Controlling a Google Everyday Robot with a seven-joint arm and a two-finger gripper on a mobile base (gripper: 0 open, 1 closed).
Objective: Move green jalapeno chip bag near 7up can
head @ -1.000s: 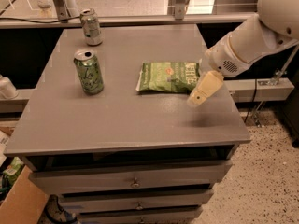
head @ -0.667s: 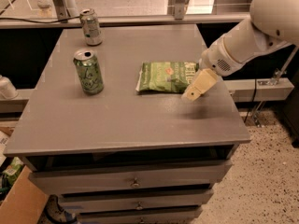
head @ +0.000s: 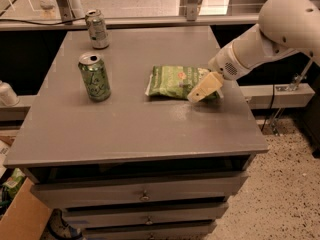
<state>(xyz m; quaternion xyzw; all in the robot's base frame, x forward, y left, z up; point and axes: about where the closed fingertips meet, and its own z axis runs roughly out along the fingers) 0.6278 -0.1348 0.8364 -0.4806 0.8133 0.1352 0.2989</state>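
Gripper (head: 204, 89) over the green jalapeno chip bag's (head: 172, 81) right end, maybe touching; we can't tell if it's grasping. 7up can (head: 97, 29) well apart, far-left on table (head: 150, 129).

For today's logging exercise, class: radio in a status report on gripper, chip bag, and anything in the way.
Gripper at right end of chip bag. Bag flat, mid-table, apart from 7up can at back left. Light-green can left of bag, off direct line.

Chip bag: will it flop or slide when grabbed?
Probably light and floppy: the chip bag looks crinkled, so it may sag in a grip. Lying flat on the smooth table, it would likely slide if pushed. The gripper is at its right end.
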